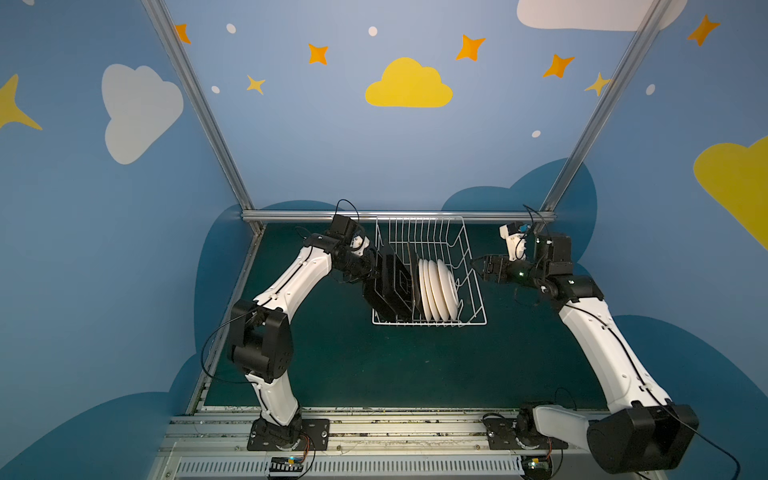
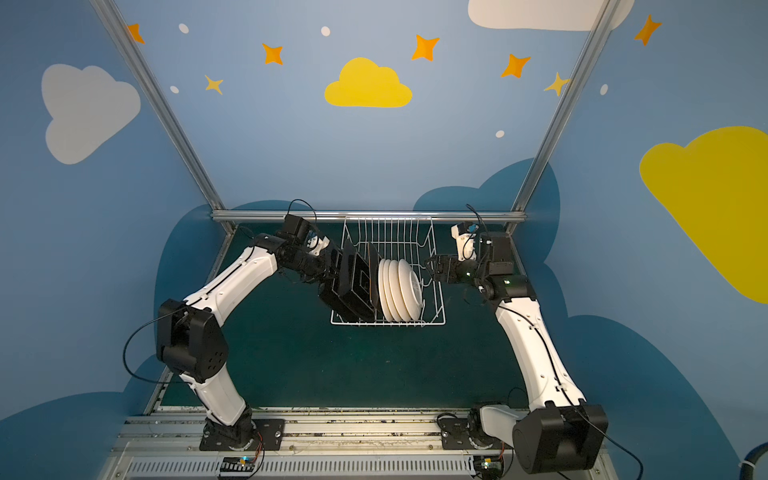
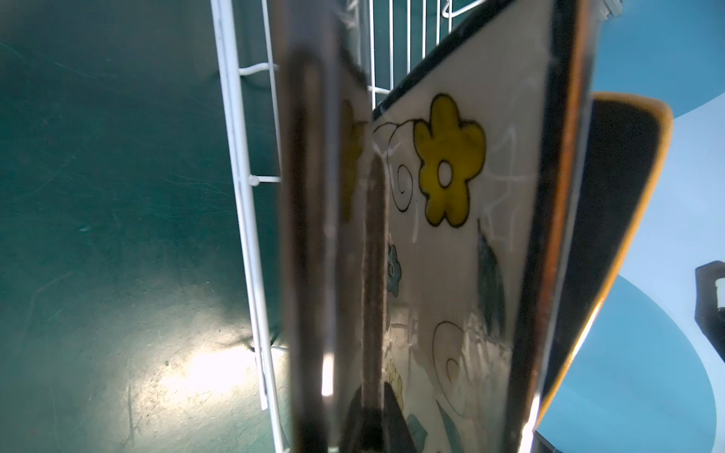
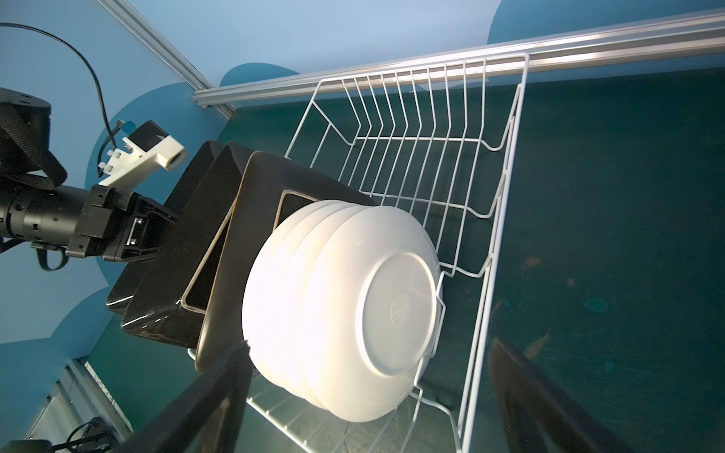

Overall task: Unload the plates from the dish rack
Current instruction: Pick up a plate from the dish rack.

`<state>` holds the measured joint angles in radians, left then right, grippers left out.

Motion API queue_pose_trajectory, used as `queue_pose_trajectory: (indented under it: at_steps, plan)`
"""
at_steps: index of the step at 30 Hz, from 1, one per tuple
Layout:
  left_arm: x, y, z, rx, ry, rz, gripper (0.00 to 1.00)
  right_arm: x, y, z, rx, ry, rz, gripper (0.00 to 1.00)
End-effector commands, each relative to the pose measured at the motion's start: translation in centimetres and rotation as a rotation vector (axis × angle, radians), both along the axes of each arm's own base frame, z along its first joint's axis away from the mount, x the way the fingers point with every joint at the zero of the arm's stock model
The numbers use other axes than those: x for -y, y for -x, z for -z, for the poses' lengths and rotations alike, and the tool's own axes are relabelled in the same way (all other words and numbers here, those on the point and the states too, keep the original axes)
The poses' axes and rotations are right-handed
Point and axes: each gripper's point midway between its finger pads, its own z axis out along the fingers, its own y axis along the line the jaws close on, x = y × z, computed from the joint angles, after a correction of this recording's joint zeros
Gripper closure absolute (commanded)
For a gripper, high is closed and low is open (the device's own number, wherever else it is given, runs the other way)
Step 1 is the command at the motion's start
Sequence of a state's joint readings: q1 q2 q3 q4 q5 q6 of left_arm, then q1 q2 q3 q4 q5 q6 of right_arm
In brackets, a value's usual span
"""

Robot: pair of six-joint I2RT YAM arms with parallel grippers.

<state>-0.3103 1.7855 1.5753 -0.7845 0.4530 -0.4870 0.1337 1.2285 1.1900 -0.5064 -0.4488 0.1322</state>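
Plates point(image 1: 436, 291) stand edgewise in the dish rack point(image 1: 428, 323). Your left gripper point(image 1: 372, 269) pinches the outermost black plate point(image 1: 384, 291) by its rim, likely to lift it; your right gripper point(image 1: 476, 264) hovers beside the rack, jaws spread.

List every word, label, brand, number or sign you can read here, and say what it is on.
No text can be read.
Embossed stamp on the back of the nearest round white plate: too faint and small to read.
Flowered plate: drawings only, no words.
Wall: painted clouds and stars, no lettering.
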Motion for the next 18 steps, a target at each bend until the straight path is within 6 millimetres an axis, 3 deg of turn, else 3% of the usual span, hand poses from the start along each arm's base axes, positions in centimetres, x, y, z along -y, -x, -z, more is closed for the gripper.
queue_pose_trajectory:
  at_steps: [1,6,18]
  plan:
    - [-0.8,0.5,1.3,-0.042,-0.04,-0.012,0.88,-0.6,0.4,-0.9,0.011,0.008,-0.05,0.06]
    - [-0.8,0.3,1.0,-0.036,-0.039,-0.025,0.97,-0.6,0.5,-0.8,0.005,0.016,-0.053,0.06]
    - [-0.5,-0.2,-2.0,0.008,0.021,-0.054,0.97,-0.5,0.1,-0.6,0.014,0.027,-0.045,0.06]
